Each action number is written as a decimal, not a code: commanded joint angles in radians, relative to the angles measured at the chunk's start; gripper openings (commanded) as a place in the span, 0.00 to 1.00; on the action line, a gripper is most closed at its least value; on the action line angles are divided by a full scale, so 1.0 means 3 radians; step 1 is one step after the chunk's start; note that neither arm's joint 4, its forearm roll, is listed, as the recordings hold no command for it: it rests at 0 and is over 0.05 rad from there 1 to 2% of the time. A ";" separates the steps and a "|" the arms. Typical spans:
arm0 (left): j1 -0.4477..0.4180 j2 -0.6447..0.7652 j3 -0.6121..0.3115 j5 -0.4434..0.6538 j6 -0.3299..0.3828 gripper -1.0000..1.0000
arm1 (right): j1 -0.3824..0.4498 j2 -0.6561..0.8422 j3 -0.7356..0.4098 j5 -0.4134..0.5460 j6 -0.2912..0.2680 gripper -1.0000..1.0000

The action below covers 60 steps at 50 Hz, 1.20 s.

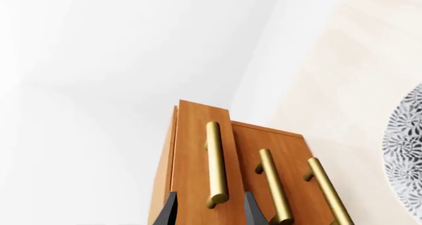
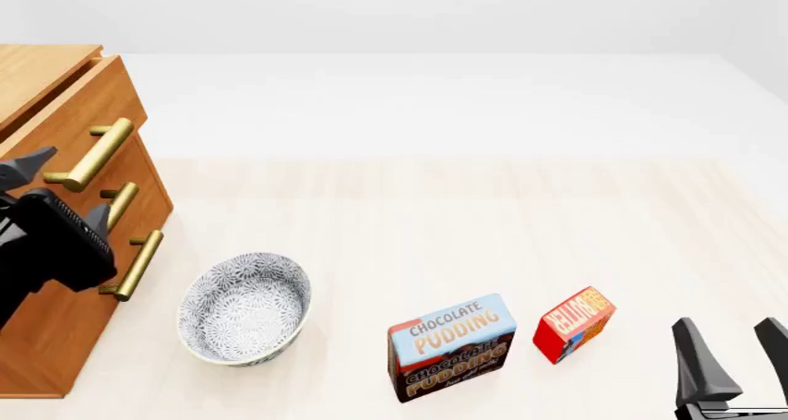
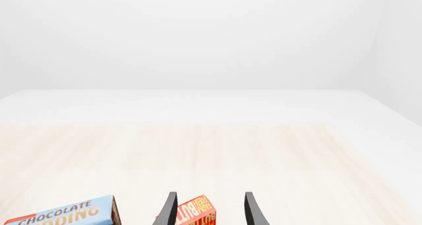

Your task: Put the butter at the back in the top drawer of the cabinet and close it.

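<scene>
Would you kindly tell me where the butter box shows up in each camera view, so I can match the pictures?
Front view: the butter stands low and right of centre, beside the pudding box.
Right wrist view: at the bottom edge, between the open fingers.
Left wrist view: not in it.
Shared landmark: the pudding box, in both views with the butter.

Bright even light, faint soft shadows, sharp renders.
</scene>
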 commanded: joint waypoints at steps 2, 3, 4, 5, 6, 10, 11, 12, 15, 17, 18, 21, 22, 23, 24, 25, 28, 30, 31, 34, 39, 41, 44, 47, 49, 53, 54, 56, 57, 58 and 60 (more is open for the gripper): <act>0.0024 0.0121 0.0000 -0.0076 -0.0036 1.00 | 0.0000 0.0000 0.0000 0.0000 0.0000 1.00; 0.0024 0.0127 -0.0003 -0.0080 -0.0034 1.00 | 0.0000 0.0000 0.0000 0.0000 0.0000 1.00; 0.0026 0.0130 -0.0021 -0.0060 -0.0046 1.00 | 0.0000 0.0000 0.0000 0.0000 0.0000 1.00; 0.0029 0.0137 -0.0024 -0.0063 -0.0044 1.00 | 0.0000 0.0000 0.0000 0.0000 0.0000 1.00; 0.0028 0.0144 -0.0015 -0.0079 -0.0033 1.00 | 0.0000 0.0000 0.0000 0.0000 0.0000 1.00; 0.0037 0.0167 -0.0013 -0.0091 -0.0033 1.00 | 0.0000 0.0000 0.0000 0.0000 0.0000 1.00; 0.0038 0.0173 -0.0016 -0.0094 -0.0033 1.00 | 0.0000 0.0000 0.0000 0.0000 0.0000 1.00; 0.0039 0.0178 -0.0024 -0.0084 -0.0040 1.00 | 0.0000 0.0000 0.0000 0.0000 0.0000 1.00; 0.0034 0.0204 -0.0012 -0.0116 -0.0029 1.00 | 0.0000 0.0000 0.0000 0.0000 0.0000 1.00; 0.0031 0.0218 -0.0010 -0.0132 -0.0021 1.00 | 0.0000 0.0000 0.0000 0.0000 0.0000 1.00; 0.0033 0.0225 -0.0016 -0.0131 -0.0024 1.00 | 0.0000 0.0000 0.0000 0.0000 0.0000 1.00; 0.0034 0.0247 -0.0030 -0.0130 -0.0032 1.00 | 0.0000 0.0000 0.0000 0.0000 0.0000 1.00; 0.0033 0.0247 -0.0030 -0.0130 -0.0032 1.00 | 0.0000 0.0000 0.0000 0.0000 0.0000 1.00; 0.0039 0.0252 -0.0031 -0.0131 -0.0031 1.00 | 0.0000 0.0000 0.0000 0.0000 0.0000 1.00; 0.0043 0.0260 -0.0022 -0.0149 -0.0018 1.00 | 0.0000 0.0000 0.0000 0.0000 0.0000 1.00; 0.0049 0.0264 -0.0025 -0.0146 -0.0021 1.00 | 0.0000 0.0000 0.0000 0.0000 0.0000 1.00; 0.0049 0.0281 -0.0029 -0.0157 -0.0022 1.00 | 0.0000 0.0000 0.0000 0.0000 0.0000 1.00; 0.0045 0.0297 -0.0029 -0.0173 -0.0019 1.00 | 0.0000 0.0000 0.0000 0.0000 0.0000 1.00; 0.0048 0.0302 -0.0031 -0.0178 -0.0019 1.00 | 0.0000 0.0000 0.0000 0.0000 0.0000 1.00; 0.0072 0.0278 -0.0040 -0.0205 -0.0024 1.00 | 0.0000 0.0000 0.0000 0.0000 0.0000 1.00; 0.0061 0.0322 -0.0044 -0.0210 -0.0023 1.00 | 0.0000 0.0000 0.0000 0.0000 0.0000 1.00; 0.0055 0.0340 -0.0050 -0.0218 -0.0028 1.00 | 0.0000 0.0000 0.0000 0.0000 0.0000 1.00; 0.0056 0.0377 -0.0043 -0.0252 -0.0027 1.00 | 0.0000 0.0000 0.0000 0.0000 0.0000 1.00; 0.0053 0.0423 -0.0050 -0.0285 -0.0018 1.00 | 0.0000 0.0000 0.0000 0.0000 0.0000 1.00; 0.0051 0.0424 -0.0087 -0.0246 -0.0037 1.00 | 0.0000 0.0000 0.0000 0.0000 0.0000 1.00; 0.0054 0.0431 -0.0086 -0.0254 -0.0031 1.00 | 0.0000 0.0000 0.0000 0.0000 0.0000 1.00; 0.0053 0.0440 -0.0075 -0.0274 -0.0023 1.00 | 0.0000 0.0000 0.0000 0.0000 0.0000 1.00; 0.0061 0.0450 -0.0070 -0.0277 -0.0033 1.00 | 0.0000 0.0000 0.0000 0.0000 0.0000 1.00; 0.0063 0.0455 -0.0061 -0.0290 -0.0028 1.00 | 0.0000 0.0000 0.0000 0.0000 0.0000 1.00; 0.0067 0.0464 -0.0046 -0.0311 -0.0018 1.00 | 0.0000 0.0000 0.0000 0.0000 0.0000 1.00; 0.0125 0.0464 -0.0041 -0.0292 -0.0032 1.00 | 0.0000 0.0000 0.0000 0.0000 0.0000 1.00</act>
